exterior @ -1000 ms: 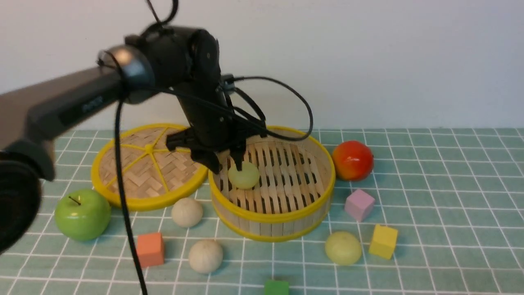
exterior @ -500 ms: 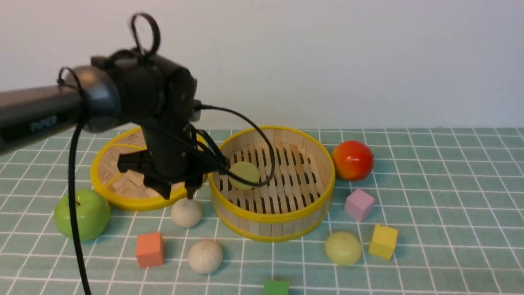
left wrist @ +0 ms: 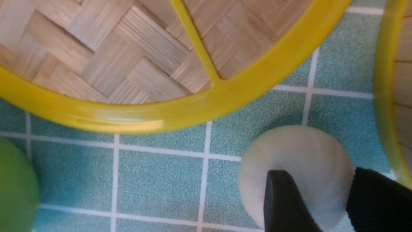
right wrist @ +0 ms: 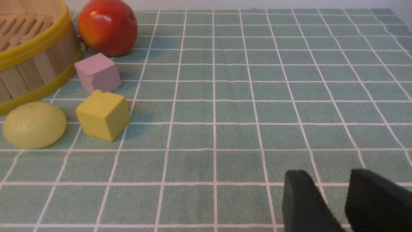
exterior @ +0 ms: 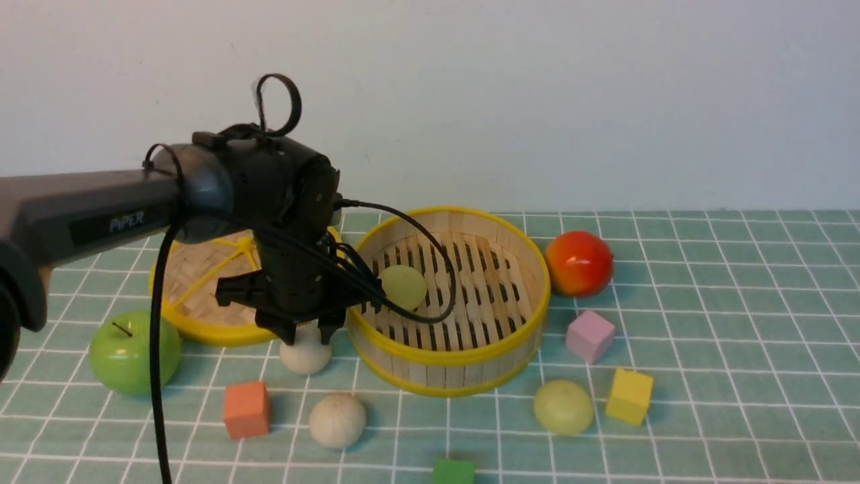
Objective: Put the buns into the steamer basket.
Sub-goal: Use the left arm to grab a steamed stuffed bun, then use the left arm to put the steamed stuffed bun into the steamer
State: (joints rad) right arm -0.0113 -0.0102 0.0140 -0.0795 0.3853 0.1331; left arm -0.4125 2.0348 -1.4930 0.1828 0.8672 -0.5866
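Left fingers (exterior: 327, 331) apart, straddling top of beige bun (exterior: 306, 355) at steamer basket's (exterior: 470, 356) 8 o'clock, poised to pinch. Green bun (exterior: 402, 286) inside. Right fingers (right wrist: 302, 203) apart, empty.

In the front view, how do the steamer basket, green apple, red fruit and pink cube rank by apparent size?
1. steamer basket
2. green apple, nearer the camera, so unsure against the next
3. red fruit
4. pink cube

"PiPER" in pale letters along the dark left arm (exterior: 126, 222), no other writing legible
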